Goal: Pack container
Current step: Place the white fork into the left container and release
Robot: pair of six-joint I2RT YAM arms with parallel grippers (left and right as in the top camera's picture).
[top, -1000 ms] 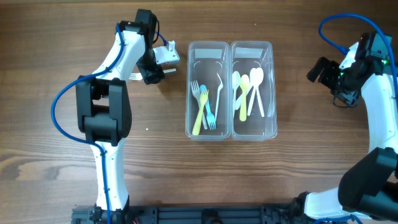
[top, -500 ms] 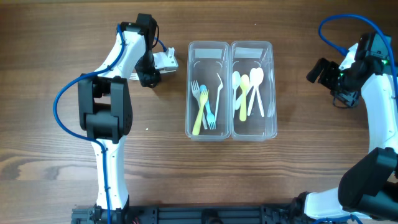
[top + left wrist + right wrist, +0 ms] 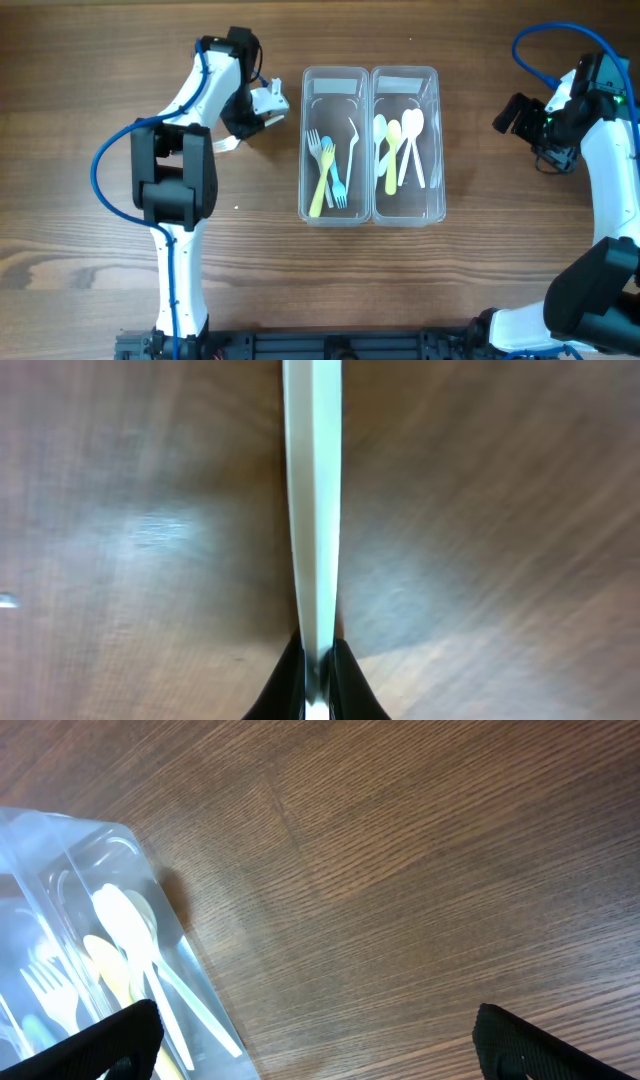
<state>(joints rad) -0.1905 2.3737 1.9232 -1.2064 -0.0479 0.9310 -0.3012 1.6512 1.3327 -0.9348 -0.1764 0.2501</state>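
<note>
1. The left gripper (image 3: pixel 318 665) had its jaws wide apart 1 second ago. It is now pinched hard on the middle of a white utensil (image 3: pixel 312 490), whose long handle runs straight up the left wrist view.
2. In the overhead view the arm's head has swung slightly nearer the container, and the utensil lies angled beside it. I cannot tell whether it is off the table (image 3: pixel 90 60) yet.
3. The pick therefore looks done. What remains is the carry and the drop.
4. The container is 2 clear compartments touching side by side at mid-table. The left compartment (image 3: pixel 304 150) holds forks (image 3: pixel 322 172) and the right compartment (image 3: pixel 440 150) holds spoons (image 3: pixel 398 145).
5. Tines showed on the utensil 1 second ago, so the left compartment is probably where it belongs.
6. Bare wood separates the clamped utensil from the left compartment's near wall, which is the 1 edge to clear. The handle likely has to rise above the rim before crossing it.
7. Inside, the forks crowd the lower half, and the upper half looks freer for a drop.
8. The right gripper (image 3: pixel 315 1011) is unchanged, with jaws spread wide and empty. It is well right of the container and out of the path.
</note>
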